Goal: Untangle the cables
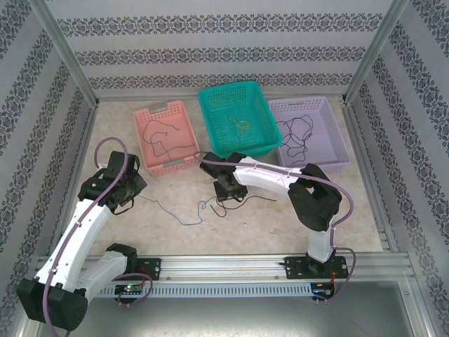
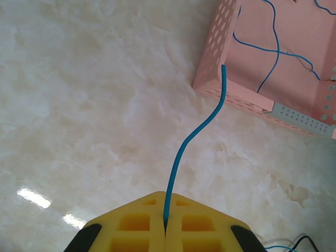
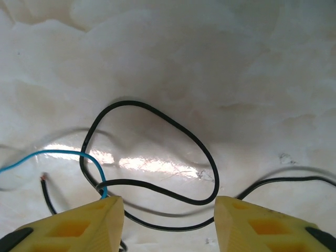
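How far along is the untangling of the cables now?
Done: cables already lie in the pink basket, green basket and purple basket. In hand: the left hand pinches a blue cable; the right hand stands open over a black cable. Left: these two cross on the table and need separating.

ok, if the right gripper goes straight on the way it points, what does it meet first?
Right gripper: likely the black cable loop between its open fingers, then the table; depth unclear.

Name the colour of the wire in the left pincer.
Blue; the wire shows best in the left wrist view.
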Controlling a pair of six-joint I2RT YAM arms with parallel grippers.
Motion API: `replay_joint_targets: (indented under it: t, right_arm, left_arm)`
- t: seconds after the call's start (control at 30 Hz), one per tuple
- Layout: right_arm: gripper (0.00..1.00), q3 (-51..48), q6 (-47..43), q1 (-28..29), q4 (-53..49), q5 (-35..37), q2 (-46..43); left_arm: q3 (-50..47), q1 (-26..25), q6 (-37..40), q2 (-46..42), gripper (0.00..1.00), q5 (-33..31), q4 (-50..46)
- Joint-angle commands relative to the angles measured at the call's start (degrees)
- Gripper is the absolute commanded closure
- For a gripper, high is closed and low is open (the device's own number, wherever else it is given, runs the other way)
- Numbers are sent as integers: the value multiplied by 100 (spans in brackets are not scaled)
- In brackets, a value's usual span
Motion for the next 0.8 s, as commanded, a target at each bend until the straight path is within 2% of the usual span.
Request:
replay_joint_targets:
  t: [0.0,0.1,0.2,0.33,0.4,0.47,0.6,0.7,0.77]
  right_arm:
    - [54,-171,-854,61,5,507,122]
    - [56,-61,-1266,61,136,516,314]
    - [66,122,-1414,22,138,660,542]
    - [99,127,-1484,-159,119,740,648]
    - [100,-90,-1469,-302,42,962,387]
    - [100,-489,-1368,-611,-7,1140,-118]
    - [100,-1145,-1100,-1601,-166,1246,-1276]
    - [100,-1340,-967,-2406,-265,1248,-2052]
    - [100,-1359,-970,-2785,-252,1229,-2463]
  left_arm:
    - [157,68,61,40,100,17,219]
    - [147,69,60,75,100,0,250]
    - [147,69,96,114,100,-72,257]
    - [149,73,236,154,100,-365,229]
    - [218,69,359,176,100,-695,86]
    - [321,68,460,249,100,-1291,-223]
    - [299,148,655,200,100,-2255,-541]
    - [205,374,813,74,100,-2595,-542]
    - [158,537,943,48,100,-2572,-404]
